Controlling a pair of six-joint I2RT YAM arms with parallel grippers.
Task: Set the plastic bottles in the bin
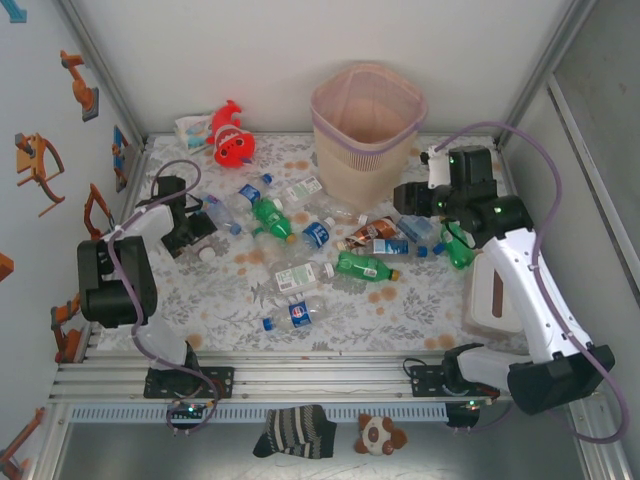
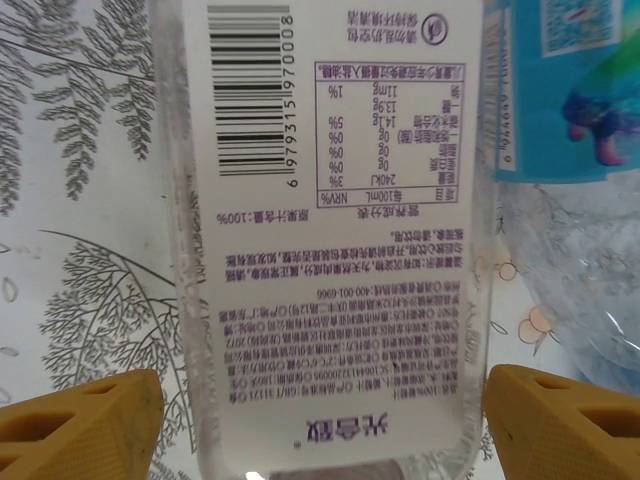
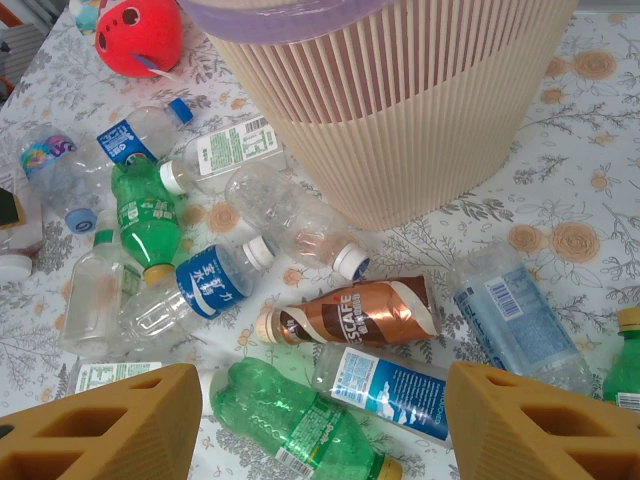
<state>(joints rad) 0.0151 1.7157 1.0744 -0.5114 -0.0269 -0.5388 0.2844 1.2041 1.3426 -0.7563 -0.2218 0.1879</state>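
Left gripper (image 2: 323, 425) brackets a clear white-labelled plastic bottle (image 2: 320, 200) near the table's (image 1: 420, 310) left edge; whether it grips, I cannot tell. Right gripper (image 3: 320, 420) hangs open over scattered plastic bottles (image 1: 362, 266) beside the tall beige-pink ribbed bin (image 1: 368, 150), mid far edge.

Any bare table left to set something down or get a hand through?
Free: near-edge strip of table right of the nearest blue-label bottle; patch between fish toy and bin. Crowded: bottles mid-table, before the bin.
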